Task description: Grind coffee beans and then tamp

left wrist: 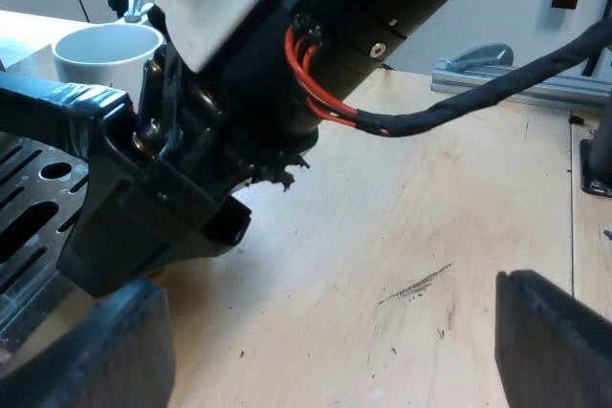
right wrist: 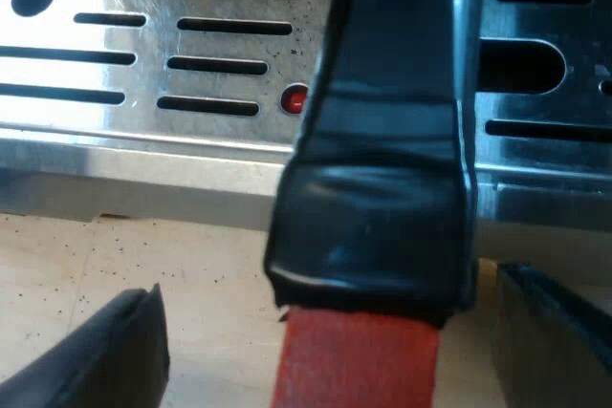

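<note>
The holder's dark handle [right wrist: 382, 140] runs out over the machine's slotted metal drip tray [right wrist: 143, 54], and its red end [right wrist: 354, 360] points toward me. My right gripper [right wrist: 330, 351] is open, one finger on each side of the red end, with a gap on both sides. My left gripper [left wrist: 335, 341] is open over bare wooden table, nothing between its fingers [left wrist: 115, 351]. From the left wrist view the right arm's gripper [left wrist: 163, 226] sits at the edge of the drip tray [left wrist: 29, 188], by the glossy black handle [left wrist: 57, 107].
A white mug [left wrist: 105, 50] stands on the table beyond the right arm. An aluminium rail [left wrist: 535, 88] lies at the far side of the wooden table [left wrist: 402, 226]. A small red dot [right wrist: 295, 99] sits in the drip tray beside the handle.
</note>
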Controlling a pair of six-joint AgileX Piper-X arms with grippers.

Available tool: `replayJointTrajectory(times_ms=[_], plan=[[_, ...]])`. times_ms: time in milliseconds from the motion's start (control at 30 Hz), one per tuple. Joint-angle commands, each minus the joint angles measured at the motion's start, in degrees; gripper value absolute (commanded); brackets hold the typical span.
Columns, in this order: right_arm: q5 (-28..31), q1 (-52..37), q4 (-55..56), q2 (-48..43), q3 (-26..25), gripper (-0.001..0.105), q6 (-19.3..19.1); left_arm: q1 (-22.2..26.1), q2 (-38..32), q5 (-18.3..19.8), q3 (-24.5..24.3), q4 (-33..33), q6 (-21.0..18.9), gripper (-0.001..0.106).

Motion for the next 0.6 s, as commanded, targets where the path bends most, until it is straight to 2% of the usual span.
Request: replayJointTrajectory(times_ms=[33, 100, 233, 367, 600], plan=[[0.2, -0.2, -0.3, -0.1, -0.1, 0.071, -0.7, -0.2, -0.1, 1.0, -0.5, -0.7, 0.0, 0.071], [0.2, -0.2, -0.3, -0.1, -0.1, 0.066, -0.7, -0.2, -0.1, 1.0, -0.5, -0.7, 0.0, 0.071], [0.6, -0.2, -0.3, -0.1, -0.1, 0.047, -0.7, -0.2, -0.1, 1.0, -0.5, -0.7, 0.0, 0.071], [0.6, -0.2, -0.3, -0.1, -0.1, 0.037, -0.9, -0.2, -0.1, 1.0, -0.5, -0.7, 0.0, 0.071], [0.6, -0.1, -0.3, -0.1, -0.1, 0.011, -0.9, -0.2, -0.1, 1.0, -0.5, -0.7, -0.1, 0.071]])
